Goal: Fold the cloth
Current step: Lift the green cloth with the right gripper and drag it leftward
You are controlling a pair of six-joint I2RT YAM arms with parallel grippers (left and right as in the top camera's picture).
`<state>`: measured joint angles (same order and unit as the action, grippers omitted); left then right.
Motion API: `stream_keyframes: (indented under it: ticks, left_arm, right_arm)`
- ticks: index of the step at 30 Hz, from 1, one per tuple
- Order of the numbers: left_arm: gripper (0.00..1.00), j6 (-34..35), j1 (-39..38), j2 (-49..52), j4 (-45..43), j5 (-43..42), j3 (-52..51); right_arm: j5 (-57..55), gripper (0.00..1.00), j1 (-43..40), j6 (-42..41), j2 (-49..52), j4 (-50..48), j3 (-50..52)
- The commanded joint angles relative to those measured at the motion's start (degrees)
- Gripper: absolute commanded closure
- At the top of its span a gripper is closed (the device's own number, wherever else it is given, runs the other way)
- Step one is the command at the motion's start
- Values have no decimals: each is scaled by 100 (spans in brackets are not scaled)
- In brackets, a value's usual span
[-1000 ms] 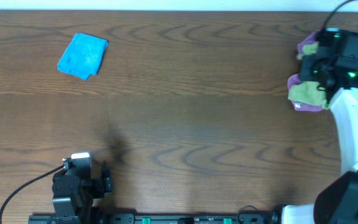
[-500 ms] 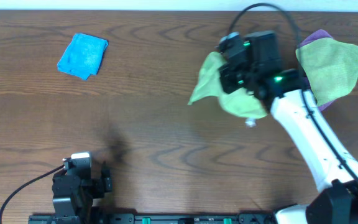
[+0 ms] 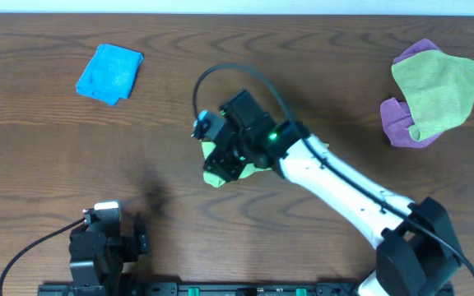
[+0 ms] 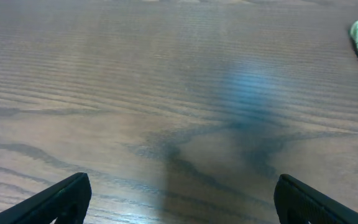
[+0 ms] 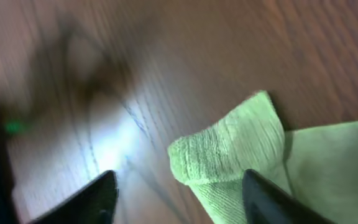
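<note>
At the middle of the bench [image 3: 138,107] the cloth [image 3: 214,175] lies bunched under my right gripper [image 5: 179,183], jaws apart w/ nothing pinched, left gripper [image 4: 182,193] likewise wide & empty; soft, light, floppy stuff, so I'd pinch a corner.

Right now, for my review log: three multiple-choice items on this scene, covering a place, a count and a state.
1. Where in the overhead view is the bright blue folded microfibre cloth? A) upper left B) lower right C) centre
2. How many cloths are in view? A) two B) four C) six
3. The left hand is: A) shut on a cloth B) open and empty C) out of view
Answers: 1 A, it sits top left in the frame; 2 B, the blue one, the crumpled lime-green towel, and the olive-green cloth over the purple cloth; 3 B, its jaws stand apart with nothing between.
</note>
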<state>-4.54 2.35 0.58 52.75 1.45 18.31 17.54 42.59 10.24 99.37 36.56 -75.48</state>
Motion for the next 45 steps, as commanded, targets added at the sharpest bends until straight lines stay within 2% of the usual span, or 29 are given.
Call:
stream_keyframes:
  ticks: [1, 6, 9, 12, 14, 18, 25, 33, 37, 45]
  left_arm:
    - [5, -61, -31, -37, 144, 2, -37]
    - [5, -61, -31, -37, 144, 0, -37]
    - [5, -61, -31, -37, 144, 0, -37]
    - [5, -61, -31, -37, 144, 2, -37]
    - [5, -61, -31, -37, 144, 2, -37]
    - [5, -61, -31, -37, 144, 2, -37]
    - [5, -61, -31, -37, 144, 2, -37]
    - [5, -63, -31, -37, 144, 0, -37]
    - [5, -61, -31, -37, 144, 2, -37]
    - [5, -61, -31, -37, 144, 0, -37]
  right_arm:
    - [-1025, 27, -4, -59, -13, -13, -92]
    - [-1884, 24, -363, -979, -15, -26, -92]
    - [-1613, 17, -890, -1934, -15, 11, -92]
    - [-831, 13, -1460, -2376, -15, 105, -90]
    - [-398, 12, -1884, -2441, -15, 295, -90]
    - [-310, 10, -2599, -2437, -15, 929, -87]
    - [-94, 10, -3355, -2345, -13, 1394, 149]
    - [122, 12, -3829, -2350, -13, 745, 1189]
    - [348, 17, -3941, -2352, -13, 195, 1626]
    - [85, 25, -3960, -2610, -2, -608, 2059]
